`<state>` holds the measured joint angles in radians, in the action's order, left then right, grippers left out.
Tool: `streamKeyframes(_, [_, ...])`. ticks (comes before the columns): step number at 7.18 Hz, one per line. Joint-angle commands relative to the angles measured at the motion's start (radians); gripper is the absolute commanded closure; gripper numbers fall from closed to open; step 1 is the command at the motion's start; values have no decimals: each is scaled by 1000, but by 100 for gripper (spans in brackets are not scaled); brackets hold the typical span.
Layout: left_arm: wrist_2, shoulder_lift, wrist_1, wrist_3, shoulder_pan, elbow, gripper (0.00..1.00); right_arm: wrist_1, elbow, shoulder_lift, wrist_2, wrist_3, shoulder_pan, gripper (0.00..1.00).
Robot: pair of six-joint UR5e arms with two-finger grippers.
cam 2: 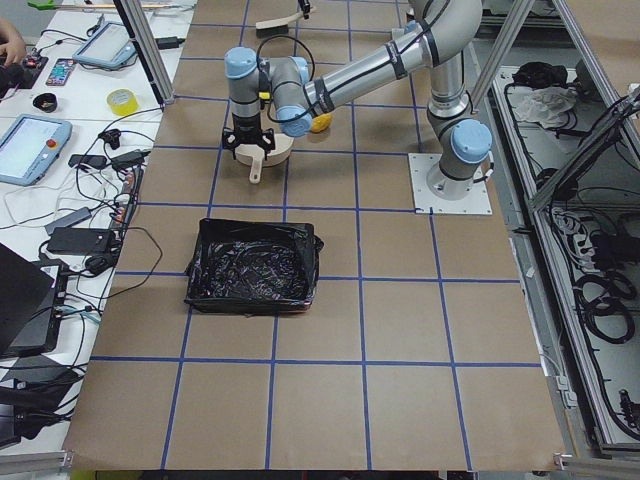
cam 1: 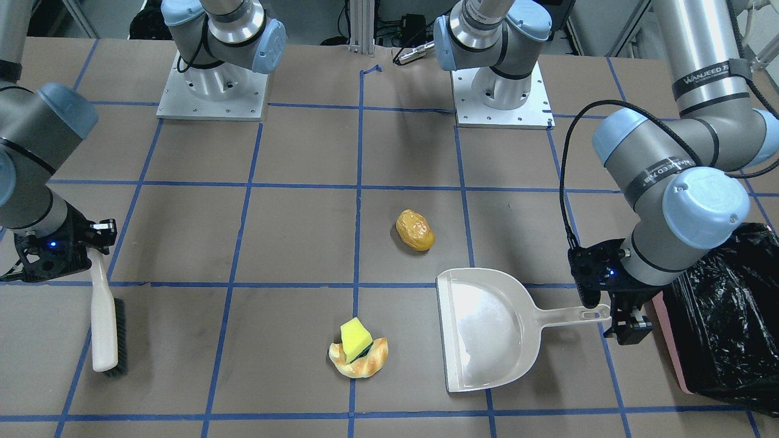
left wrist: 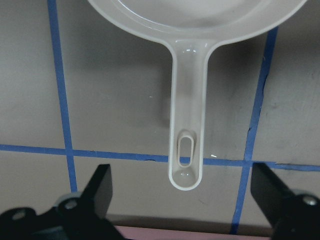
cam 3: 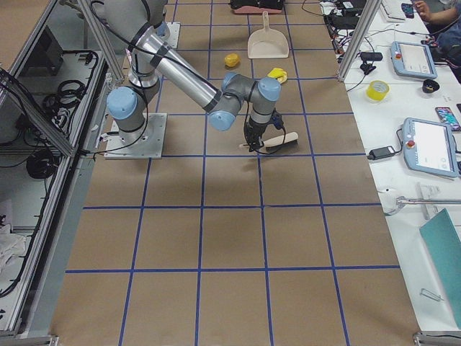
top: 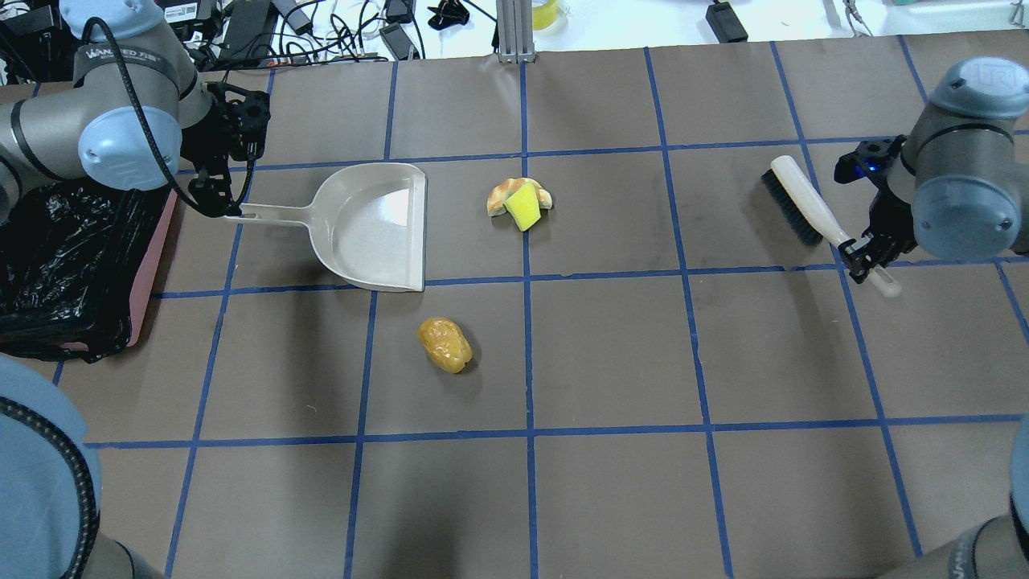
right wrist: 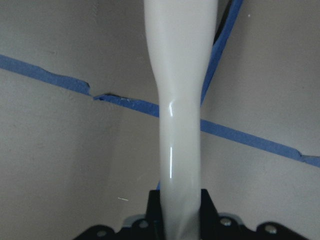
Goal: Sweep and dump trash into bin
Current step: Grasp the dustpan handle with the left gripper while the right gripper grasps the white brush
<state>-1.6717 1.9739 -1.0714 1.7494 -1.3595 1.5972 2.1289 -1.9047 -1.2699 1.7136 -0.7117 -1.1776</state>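
Mid-table (top: 611,362) we've got the trash loose: potato lump (top: 444,344) alone, sponge wedge (top: 523,206) sitting on the bread crescent (top: 505,195), both near the dustpan (top: 374,229) mouth. L gripper (left wrist: 181,172) straddles the pan's handle end, jaws wide apart, no contact. R gripper (top: 862,256) is clamped on the brush (top: 800,201) handle. The bin (top: 157,257) w/ black bag is just beside the L gripper.

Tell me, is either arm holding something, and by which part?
The right gripper grips the brush near its handle's end. The left gripper, fingers open at the dustpan handle, holds nothing.
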Motion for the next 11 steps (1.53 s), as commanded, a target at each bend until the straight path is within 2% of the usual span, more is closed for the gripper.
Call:
streamKeyframes(1, [4, 29, 4, 36, 14, -2, 4, -13, 13, -19, 3, 96, -10, 92])
streamKeyframes(3, [6, 57, 65, 27, 31, 10, 5, -53, 45, -37, 7, 225, -92, 92])
streamKeyframes(4, [7, 60, 64, -22, 31, 16, 6, -88, 61, -37, 52, 345, -176, 92])
streamKeyframes(5, [7, 56, 65, -49, 31, 44, 6, -113, 75, -37, 58, 438, -267, 92])
streamKeyframes(7, [9, 48, 65, -88, 31, 76, 9, -124, 85, -20, 40, 783, -440, 92])
streamKeyframes(8, [23, 43, 68, -96, 31, 90, 10, -118, 90, -4, 40, 854, -517, 92])
streamKeyframes(10, [29, 51, 83, -85, 31, 83, 43, -124, 165, 62, 14, 943, -624, 92])
streamKeyframes(11, [30, 49, 84, -87, 31, 86, 66, -122, 205, 108, -23, 980, -673, 92])
